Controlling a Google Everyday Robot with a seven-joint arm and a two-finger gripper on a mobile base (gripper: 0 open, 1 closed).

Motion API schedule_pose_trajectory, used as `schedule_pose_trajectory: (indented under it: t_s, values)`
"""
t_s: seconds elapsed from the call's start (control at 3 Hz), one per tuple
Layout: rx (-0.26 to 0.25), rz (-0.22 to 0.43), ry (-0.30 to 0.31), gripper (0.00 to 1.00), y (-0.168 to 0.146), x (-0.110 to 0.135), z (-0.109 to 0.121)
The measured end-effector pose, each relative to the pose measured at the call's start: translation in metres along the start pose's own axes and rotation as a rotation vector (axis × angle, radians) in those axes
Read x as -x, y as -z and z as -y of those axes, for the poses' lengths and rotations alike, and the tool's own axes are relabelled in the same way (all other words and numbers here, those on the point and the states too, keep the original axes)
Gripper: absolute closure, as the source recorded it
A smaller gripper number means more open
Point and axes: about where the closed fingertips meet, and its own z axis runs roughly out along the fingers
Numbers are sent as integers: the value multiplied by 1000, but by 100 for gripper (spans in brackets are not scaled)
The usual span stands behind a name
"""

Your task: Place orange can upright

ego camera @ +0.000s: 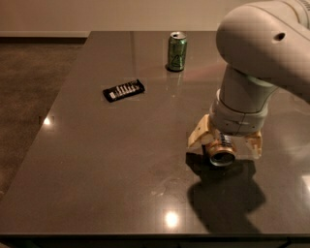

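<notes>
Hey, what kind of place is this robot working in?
Probably an indoor office or lab room: a large dark table, a carpet-like floor beside it, a pale wall behind. The gripper sits low over the table, at the orange can.

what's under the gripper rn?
The orange can, not upright, silver end facing the camera, below the gripper, over the table. Its body is mostly hidden by the wrist; table contact can't be seen.

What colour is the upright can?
Green: the upright can, camera view. The gripper is over the orange can, front right.
</notes>
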Motion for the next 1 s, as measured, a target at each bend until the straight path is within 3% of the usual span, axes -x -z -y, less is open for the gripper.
schedule_pose_trajectory:
  t_s: [0.67,1.0]
  values:
    - [-25,6,-14,64,0,-3,8]
    - [-81,20,-82,88,13,-4,12]
